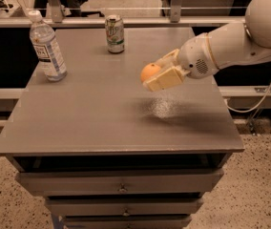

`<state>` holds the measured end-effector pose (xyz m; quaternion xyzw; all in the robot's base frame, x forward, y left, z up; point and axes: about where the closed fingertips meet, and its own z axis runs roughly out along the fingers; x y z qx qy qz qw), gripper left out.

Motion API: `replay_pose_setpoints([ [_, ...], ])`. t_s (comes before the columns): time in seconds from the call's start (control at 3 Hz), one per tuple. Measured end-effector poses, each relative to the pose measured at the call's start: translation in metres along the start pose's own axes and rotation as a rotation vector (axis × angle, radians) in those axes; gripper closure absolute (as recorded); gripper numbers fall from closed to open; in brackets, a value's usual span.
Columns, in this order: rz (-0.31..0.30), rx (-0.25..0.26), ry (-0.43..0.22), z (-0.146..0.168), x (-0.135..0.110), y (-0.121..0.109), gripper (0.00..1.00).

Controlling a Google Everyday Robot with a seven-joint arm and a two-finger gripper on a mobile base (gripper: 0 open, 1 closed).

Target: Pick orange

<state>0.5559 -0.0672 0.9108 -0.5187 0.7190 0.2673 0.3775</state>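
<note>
The orange (150, 71), small, round and bright, sits between the cream-coloured fingers of my gripper (157, 74). The gripper is shut on it and holds it clearly above the grey table top (102, 109), right of the middle; a shadow lies on the table below it. The white arm reaches in from the right edge of the view.
A clear plastic water bottle (46, 46) stands at the table's back left. A soda can (114, 34) stands at the back centre. Drawers run below the table's front edge. A rail and a cable lie to the right of the table.
</note>
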Motion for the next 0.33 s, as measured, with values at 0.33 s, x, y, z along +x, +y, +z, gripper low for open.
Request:
replay_pose_setpoints([
  [0.33, 0.000, 0.000, 0.000, 0.0001, 0.0001, 0.0001, 1.00],
])
